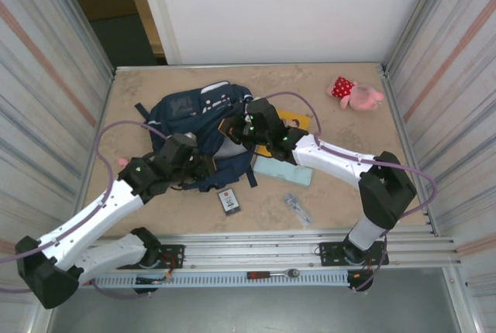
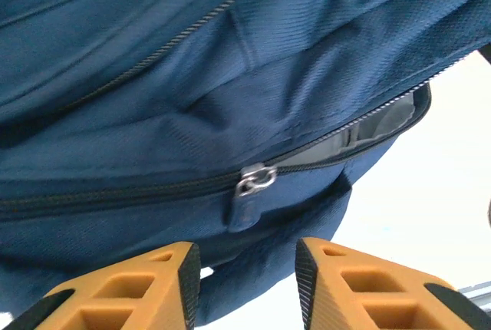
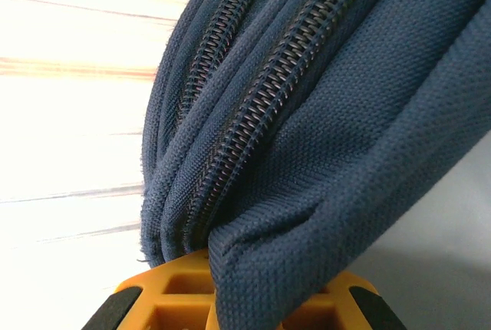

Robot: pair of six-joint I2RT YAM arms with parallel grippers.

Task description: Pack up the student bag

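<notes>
The student bag [image 1: 194, 120] lies on the counter [image 1: 349, 193], toward ten o'clock from its middle. The right pincer [image 3: 247, 288] pinches its zippered edge, likely to hold it taut. The left pincer [image 2: 247, 268], spread, sits just short of the zipper pull [image 2: 257, 180], probably to draw it.

- One navy blue fabric backpack [image 1: 186, 108]
- One pink plush toy [image 1: 355, 93]
- One pale teal flat pouch [image 1: 283, 170]
- One yellow flat sheet [image 1: 298, 122]
- One small white card with a dark border [image 1: 229, 201]
- One metal cluster [image 1: 296, 207], possibly keys
</notes>
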